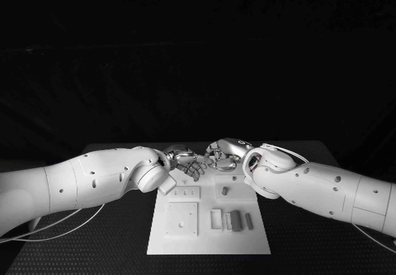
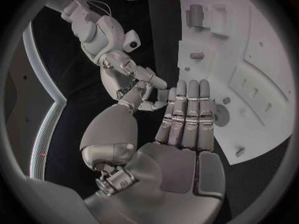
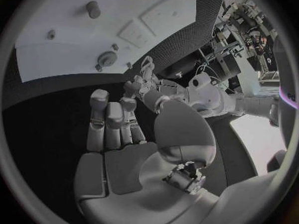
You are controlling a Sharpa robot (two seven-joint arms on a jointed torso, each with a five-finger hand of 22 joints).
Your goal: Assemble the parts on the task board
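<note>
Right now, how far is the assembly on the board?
Little looks done. Grey parts lie loose at the near end of the board, beside the pale blocks. In hand: the two robot hands, left and right, meet fingertip to fingertip above the far end; whether a part is pinched between them cannot be told. Left: fitting the loose parts.

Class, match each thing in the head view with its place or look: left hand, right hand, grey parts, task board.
1 left hand
2 right hand
3 grey parts
4 task board

a white plate, mid-table
b at the board's far end, reaching in from the picture's right
c on the board, near end, picture's right
d at the board's far end, reaching in from the picture's left

Pairs: 1-d, 2-b, 3-c, 4-a
</note>
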